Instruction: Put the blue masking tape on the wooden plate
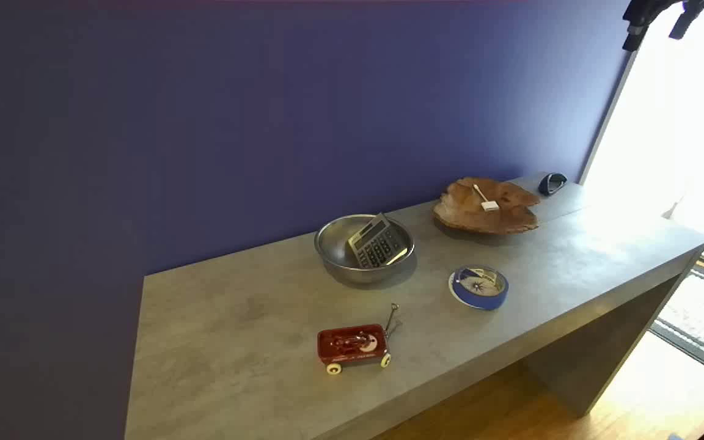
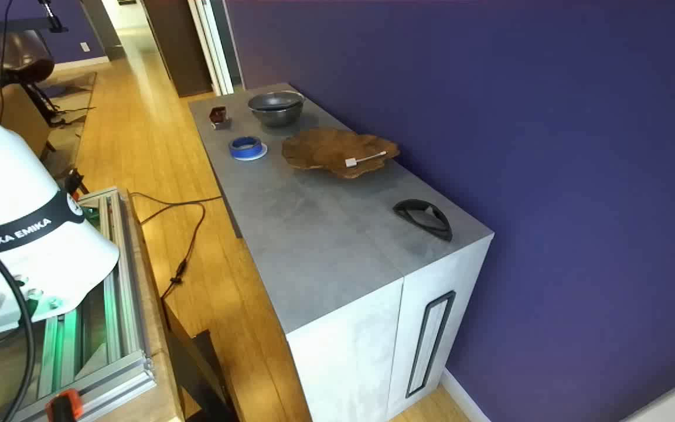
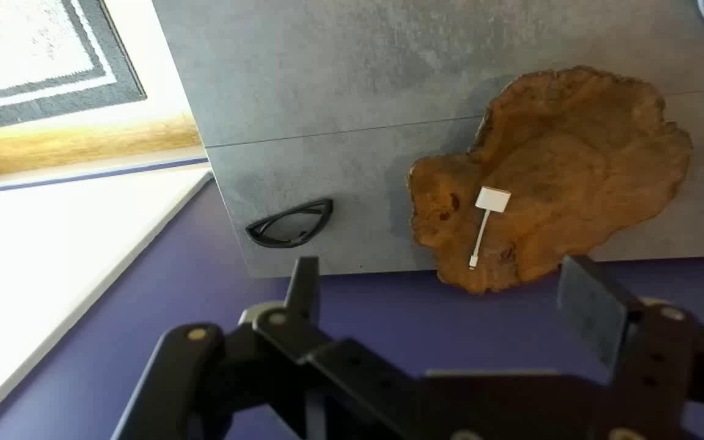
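Likely light and firm, the blue masking tape near the wooden plate is best pinched by its rim; the fingers are spread, nothing held.

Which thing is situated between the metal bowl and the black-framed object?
The wooden plate, with a small white adapter on it, lies between them; this shows in both exterior views.

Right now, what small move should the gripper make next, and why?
Probably move the open, empty gripper across toward the blue masking tape before lowering: the tape sits apart from the wooden plate, and the wrist view shows at most the tape's edge.
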`<state>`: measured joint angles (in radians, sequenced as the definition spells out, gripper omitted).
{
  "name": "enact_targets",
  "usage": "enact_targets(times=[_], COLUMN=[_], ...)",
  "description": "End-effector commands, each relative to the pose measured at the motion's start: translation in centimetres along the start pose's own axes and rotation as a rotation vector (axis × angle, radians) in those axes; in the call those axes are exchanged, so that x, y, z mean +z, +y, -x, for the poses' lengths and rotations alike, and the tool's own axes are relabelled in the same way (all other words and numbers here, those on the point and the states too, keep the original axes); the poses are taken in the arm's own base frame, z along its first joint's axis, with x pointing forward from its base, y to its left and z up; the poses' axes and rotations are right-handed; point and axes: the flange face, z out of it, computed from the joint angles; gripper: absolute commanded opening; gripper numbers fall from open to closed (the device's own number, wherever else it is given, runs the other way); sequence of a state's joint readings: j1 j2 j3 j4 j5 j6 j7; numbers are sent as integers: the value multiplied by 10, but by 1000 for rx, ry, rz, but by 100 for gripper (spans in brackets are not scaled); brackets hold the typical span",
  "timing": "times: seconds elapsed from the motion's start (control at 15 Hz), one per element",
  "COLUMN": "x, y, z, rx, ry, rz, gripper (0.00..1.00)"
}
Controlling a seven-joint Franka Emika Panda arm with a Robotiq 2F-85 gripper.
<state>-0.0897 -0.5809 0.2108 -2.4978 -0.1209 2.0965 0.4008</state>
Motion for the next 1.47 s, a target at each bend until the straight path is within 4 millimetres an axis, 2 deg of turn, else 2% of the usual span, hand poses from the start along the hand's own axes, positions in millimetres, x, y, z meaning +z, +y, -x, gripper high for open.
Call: enact_targets(times=[0.0, 0.07, 0.13, 0.33, 0.6, 0.73, 1.07, 1.13, 1.27, 1.33, 1.4], x=[-1, -1, 1, 19, 46, 74, 171, 184, 202, 202, 199], y=[0, 0, -8, -78, -185, -216, -256, -265, -280, -281, -267], z=[0, 0, 2, 25, 69, 82, 87, 86, 93, 87, 96], rx=[0, 0, -39, -211, -415, -493, -547, -559, -576, -579, -563], ry=[-1, -1, -3, -41, -111, -156, -252, -271, -299, -311, -303], rz=[0, 0, -8, -73, -166, -193, -165, -183, -205, -216, -193], gripper=[100, 100, 100, 100, 100, 100, 100, 100, 100, 100, 100])
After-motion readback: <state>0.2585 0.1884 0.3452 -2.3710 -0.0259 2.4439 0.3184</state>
